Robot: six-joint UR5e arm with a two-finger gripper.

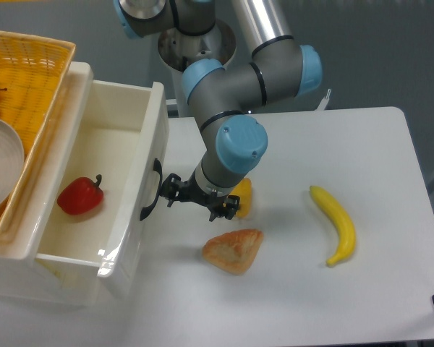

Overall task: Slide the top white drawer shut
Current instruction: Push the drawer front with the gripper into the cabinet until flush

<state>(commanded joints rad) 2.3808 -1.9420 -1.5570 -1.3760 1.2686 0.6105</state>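
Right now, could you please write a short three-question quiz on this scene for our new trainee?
1. True or false: the top white drawer is fully shut.
2. What lies inside that drawer?
   A. red pepper
   B. banana
   C. bread piece
3. Name the part of the drawer nearest the gripper.

Key:
1. False; it stands well out.
2. A
3. The black handle on its front panel.
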